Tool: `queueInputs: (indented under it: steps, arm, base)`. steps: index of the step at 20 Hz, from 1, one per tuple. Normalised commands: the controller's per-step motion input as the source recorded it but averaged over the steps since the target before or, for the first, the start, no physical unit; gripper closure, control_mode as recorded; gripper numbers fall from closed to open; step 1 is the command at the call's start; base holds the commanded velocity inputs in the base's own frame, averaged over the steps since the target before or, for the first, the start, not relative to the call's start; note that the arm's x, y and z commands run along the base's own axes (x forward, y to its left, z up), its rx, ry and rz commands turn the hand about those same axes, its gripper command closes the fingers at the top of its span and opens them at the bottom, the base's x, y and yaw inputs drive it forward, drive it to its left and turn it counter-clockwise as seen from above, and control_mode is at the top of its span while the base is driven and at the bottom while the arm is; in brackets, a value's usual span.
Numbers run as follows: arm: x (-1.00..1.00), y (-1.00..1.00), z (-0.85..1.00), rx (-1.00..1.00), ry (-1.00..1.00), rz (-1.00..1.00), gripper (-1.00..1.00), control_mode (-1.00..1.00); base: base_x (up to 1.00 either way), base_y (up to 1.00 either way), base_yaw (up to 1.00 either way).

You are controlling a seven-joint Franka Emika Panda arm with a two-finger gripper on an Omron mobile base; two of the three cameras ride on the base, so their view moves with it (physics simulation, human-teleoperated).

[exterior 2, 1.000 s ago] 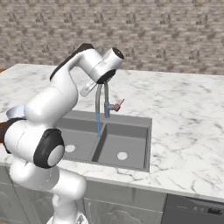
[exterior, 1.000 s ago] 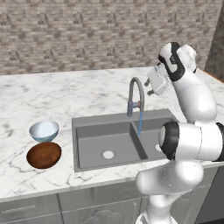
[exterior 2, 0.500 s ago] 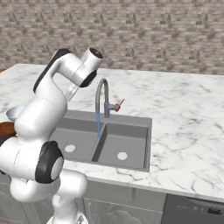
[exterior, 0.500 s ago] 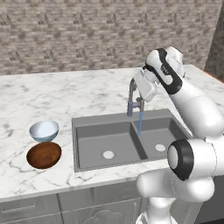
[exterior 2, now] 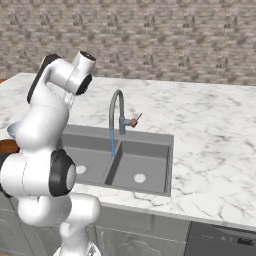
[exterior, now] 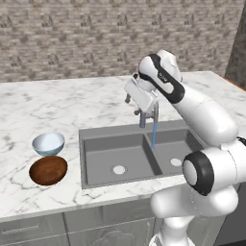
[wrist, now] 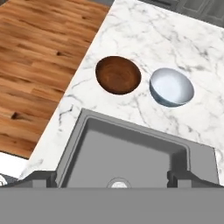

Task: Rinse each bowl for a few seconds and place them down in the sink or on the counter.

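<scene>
Two bowls rest side by side on the counter (exterior: 72, 103) left of the sink (exterior: 113, 146): a pale blue-white bowl (exterior: 48, 143) and, nearer the front edge, a dark brown wood-like bowl (exterior: 48, 170). My gripper (exterior: 132, 105) hangs open and empty above the sink's left basin, just in front of the tap, well right of both bowls. The hand view looks down over the basin (wrist: 87, 144), with the brown bowl (wrist: 118, 74) and the pale bowl (wrist: 171, 86) beyond the open gripper (wrist: 111, 179). A thin blue stream of water (exterior: 153, 134) falls from the tap (exterior 2: 116, 110).
The tap's red-tipped lever (exterior 2: 135, 120) sticks out to the right. Marble counter (exterior 2: 210, 135) spreads wide right of the sink. Wooden floor (wrist: 39, 52) lies past the counter's end beside the bowls. A stone-tiled wall (exterior: 96, 33) backs the counter.
My arm has swung left, carrying the hand from the right of the tap to over the left basin. The gripper has stayed open. Bowls have not moved and water keeps running.
</scene>
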Motion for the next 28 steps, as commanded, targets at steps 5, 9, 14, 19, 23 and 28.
queueInputs:
  steps: [5, 9, 14, 19, 23, 28]
  arm:
    - [0.12, 0.59, -0.08, -0.05, -0.03, 0.22, -1.0, -1.0]
    - [0.08, 0.65, -0.11, -0.09, -0.06, 0.17, -1.0, -1.0]
    - [0.03, 0.55, -0.12, -0.12, -0.11, 0.16, -1.0, -1.0]
    - [0.04, 0.49, -0.13, -0.19, -0.13, 0.17, -1.0, -1.0]
    - [0.14, 0.43, -0.11, -0.18, -0.03, 0.16, -1.0, -1.0]
    - [0.14, 0.25, -0.15, -0.09, 0.0, 0.11, -1.0, -1.0]
  base:
    - [0.0, 0.0, 0.0]
    - [0.0, 0.0, 0.0]
    - [0.0, 0.0, 0.0]
    - [0.0, 0.0, 0.0]
    - [0.0, 0.0, 0.0]
    - [0.0, 0.0, 0.0]
